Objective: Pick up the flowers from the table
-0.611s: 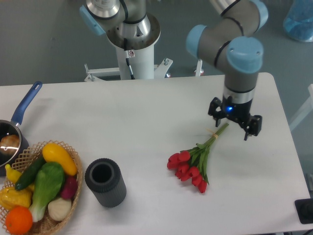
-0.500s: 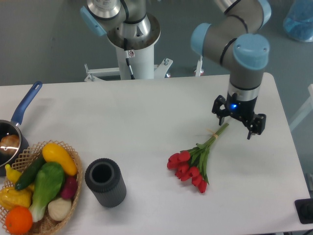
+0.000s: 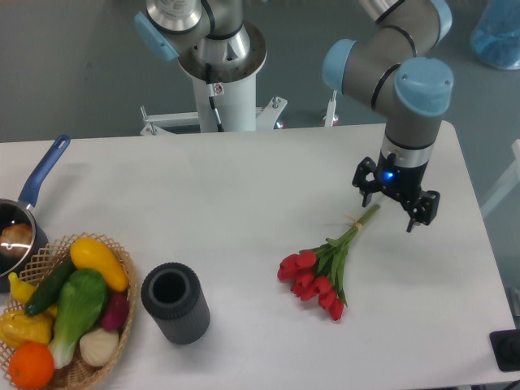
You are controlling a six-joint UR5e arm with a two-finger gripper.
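Fingers above the stem tips

My fingers hang spread wide, gripping nothing, over the stem end of the flowers, which lie flat on the white desk.

The bunch of red tulips with green leaves and stems lies on the matte white tabletop, a pale tan band around the stems. Above the stem ends, the black two-finger gripper shows a small blue light, under a grey arm with light blue caps. Left of the tulips stands a dark grey ribbed cylinder. Further left, a tan wicker basket holds yellow, green, orange, purple and cream pieces. A blue-handled dark saucepan sits beyond it.
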